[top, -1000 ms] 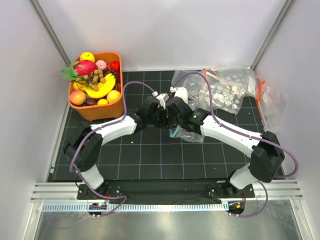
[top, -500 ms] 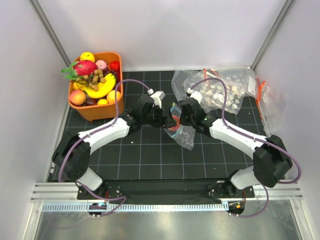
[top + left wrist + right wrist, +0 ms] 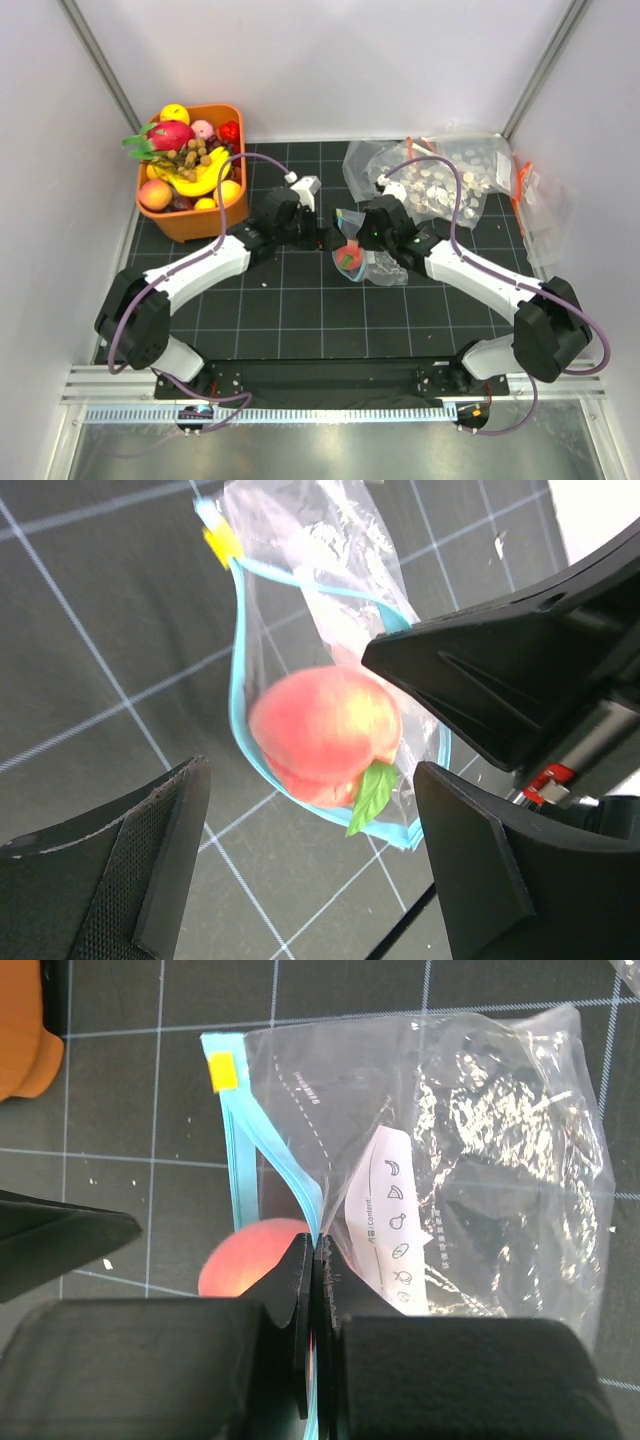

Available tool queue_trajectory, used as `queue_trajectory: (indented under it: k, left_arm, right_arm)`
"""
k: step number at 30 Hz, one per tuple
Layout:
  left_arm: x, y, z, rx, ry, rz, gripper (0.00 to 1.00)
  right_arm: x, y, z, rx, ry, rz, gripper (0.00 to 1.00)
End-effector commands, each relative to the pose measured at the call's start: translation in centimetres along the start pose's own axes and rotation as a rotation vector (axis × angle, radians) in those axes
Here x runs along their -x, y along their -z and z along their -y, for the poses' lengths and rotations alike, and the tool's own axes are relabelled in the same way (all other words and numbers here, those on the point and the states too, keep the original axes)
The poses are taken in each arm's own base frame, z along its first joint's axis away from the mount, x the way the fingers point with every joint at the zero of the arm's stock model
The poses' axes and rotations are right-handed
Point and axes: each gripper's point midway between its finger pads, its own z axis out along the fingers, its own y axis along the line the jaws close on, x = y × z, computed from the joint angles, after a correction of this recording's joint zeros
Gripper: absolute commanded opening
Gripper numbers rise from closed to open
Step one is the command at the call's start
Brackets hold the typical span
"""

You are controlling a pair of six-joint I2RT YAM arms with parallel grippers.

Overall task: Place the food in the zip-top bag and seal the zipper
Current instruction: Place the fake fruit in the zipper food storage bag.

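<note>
Left gripper [image 3: 312, 810] stands with its jaws spread wide and nothing between them, hanging just above the mouth of the zip-top bag [image 3: 480, 1160], its two fingers on either side of the peach [image 3: 320, 730] without touching it. Right gripper [image 3: 318, 1260] is pinched tight on the zip-top bag at one lip of its mouth, holding that lip up so the teal-blue zipper [image 3: 240, 1160] splits into a loop. The peach sits inside that loop, in the bag's open mouth, its green leaf poking over the near lip. The rest of the bag lies crumpled on the black gridded mat [image 3: 300, 320], with a yellow tab [image 3: 222, 1072] at one end of the zipper and a white printed label showing through the plastic. From above, both arms meet near the middle of the mat; the orange basket [image 3: 190, 222] of toy fruit stands at the far left, and the bigger speckled bags [image 3: 440, 180] lie at the far right
</note>
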Motion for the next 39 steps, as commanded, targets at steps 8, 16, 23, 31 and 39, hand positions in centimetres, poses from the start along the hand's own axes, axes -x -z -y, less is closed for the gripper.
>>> queue_trajectory:
  k: [8,16,23,31,39]
  left_arm:
    - [0.4,0.0,-0.6,-0.059,0.063,0.02,0.71]
    - [0.5,0.8,-3.1,-0.02,0.128,0.062,0.5]
    - [-0.3,-0.8,-2.8,-0.077,0.18,0.038,0.47]
    - [-0.4,-2.7,-3.7,-0.054,0.203,0.016,0.43]
    - [-1.0,-3.7,-4.0,-0.06,0.225,0.006,0.4]
  right_arm:
    - [0.9,0.1,-0.4,0.051,-0.04,0.043,0.01]
    - [0.9,0.1,-0.7,0.072,-0.046,0.039,0.01]
    - [1.0,0.1,-0.8,0.081,-0.049,0.04,0.01]
    - [0.9,0.1,-1.2,0.097,-0.056,0.035,0.01]
    - [0.8,0.0,-1.4,0.105,-0.062,0.031,0.01]
